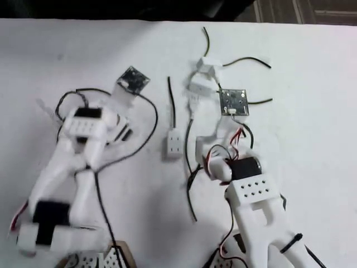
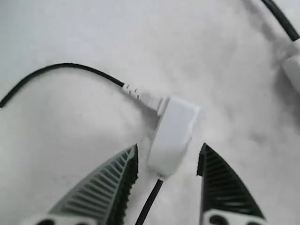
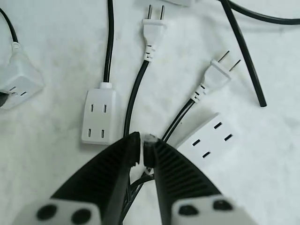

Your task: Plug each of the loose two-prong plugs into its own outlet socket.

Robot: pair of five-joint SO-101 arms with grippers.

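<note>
Left gripper [image 2: 168, 147]: stands wide open and grips nothing; straddles one end of a white socket block [image 2: 173, 133] that lies on the white table [image 2: 61, 28], with a gap to each ribbed finger [image 2: 117, 183]. At the far end of this block, touching it, a white plug [image 2: 143, 97] on a curved black cable [image 2: 56, 69]; prongs hidden, so cannot tell how deep it sits. From the near end, between the fingers, a second cable [image 2: 151, 199].

Right gripper [image 3: 143, 139]: stands almost shut, with only a narrow slit between the tips and a small pale bit in that slit; cannot tell what the bit is, nor whether anything is really held.

Beyond the right gripper, a first loose plug [image 3: 153, 29] and a second loose plug [image 3: 216, 77]; both with bare prongs that point away from the gripper, both apart from every socket, both with black leads that run back under the fingers.

Just beside the first lead, a first outlet socket [image 3: 98, 117], flat, slots up; in the high view, lies between the left arm [image 1: 83, 128] and the right arm [image 1: 254, 195]. Just beside the second lead, a second outlet socket [image 3: 208, 138], turned at a slant, slots up. At the edge, well apart, a third socket [image 3: 16, 79].
</note>
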